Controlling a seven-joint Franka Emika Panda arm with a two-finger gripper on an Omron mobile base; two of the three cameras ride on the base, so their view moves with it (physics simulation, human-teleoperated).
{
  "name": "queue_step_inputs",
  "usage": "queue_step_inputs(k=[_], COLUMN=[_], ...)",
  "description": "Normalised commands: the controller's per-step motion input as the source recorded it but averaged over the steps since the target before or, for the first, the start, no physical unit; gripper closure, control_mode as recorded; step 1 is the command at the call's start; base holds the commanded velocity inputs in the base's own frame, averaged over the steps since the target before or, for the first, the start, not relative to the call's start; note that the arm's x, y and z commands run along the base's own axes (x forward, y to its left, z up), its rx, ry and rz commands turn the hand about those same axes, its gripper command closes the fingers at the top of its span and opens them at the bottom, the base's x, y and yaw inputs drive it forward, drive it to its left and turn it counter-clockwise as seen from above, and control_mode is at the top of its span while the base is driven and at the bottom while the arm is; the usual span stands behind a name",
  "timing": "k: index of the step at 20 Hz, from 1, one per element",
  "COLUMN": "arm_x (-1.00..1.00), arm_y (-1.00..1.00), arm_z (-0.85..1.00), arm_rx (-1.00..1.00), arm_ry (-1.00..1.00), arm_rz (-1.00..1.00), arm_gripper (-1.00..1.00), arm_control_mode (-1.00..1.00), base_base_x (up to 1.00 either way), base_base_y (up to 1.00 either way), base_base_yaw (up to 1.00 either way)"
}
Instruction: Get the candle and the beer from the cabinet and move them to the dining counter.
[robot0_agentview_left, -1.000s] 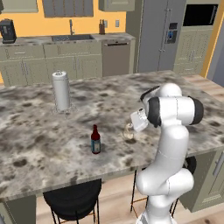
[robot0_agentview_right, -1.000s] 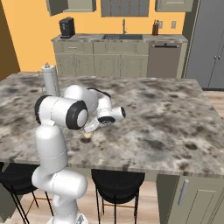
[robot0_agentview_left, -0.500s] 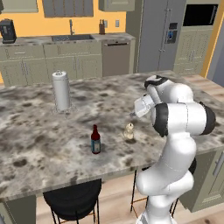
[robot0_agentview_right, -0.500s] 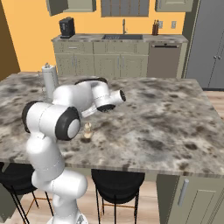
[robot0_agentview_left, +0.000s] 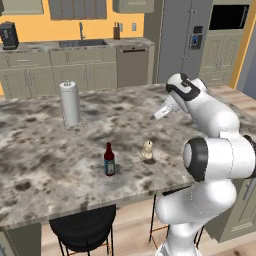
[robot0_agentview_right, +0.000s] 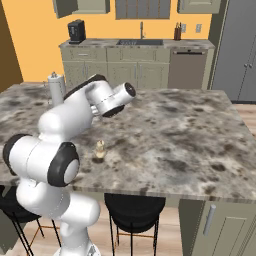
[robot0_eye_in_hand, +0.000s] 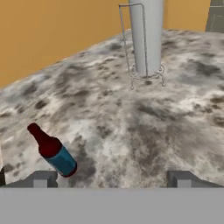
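Hanging spread wide and empty above the dining counter (robot0_agentview_left: 45, 165), gripper (robot0_agentview_left: 161, 113) lifted up and away from the candle (robot0_agentview_left: 147, 150) and the beer (robot0_agentview_left: 109, 160), both upright (long axes vertical) just beside each other near the stool-side edge

Gripper (robot0_agentview_left: 159, 114) has lifted up and away from the candle (robot0_agentview_left: 147, 149), now raised well above the counter (robot0_agentview_left: 40, 160), jaws wide and empty. Arm has swung back and upward. Candle stands free beside the beer (robot0_agentview_left: 109, 160).
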Motion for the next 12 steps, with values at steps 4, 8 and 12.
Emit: queue_step_inputs(k=[4,8,12], arm_x=[-0.61,-0.79,-1.00], arm_y=[0.00,0.00,-0.01], arm_z=[0.83,0.69,0.49], arm_rx=[-0.03,-0.02,0.00], arm_ry=[0.14,0.14,0.11], arm_rz=[-0.25,-0.27,-0.27], arm_gripper=[-1.00,-1.00,-1.00], arm_control_mode=[-1.00,-1.00,-1.00], base_base_x=[0.00,0.00,0.00], base_base_y=[0.00,0.00,0.00], base_base_yaw=[0.00,0.00,0.00])
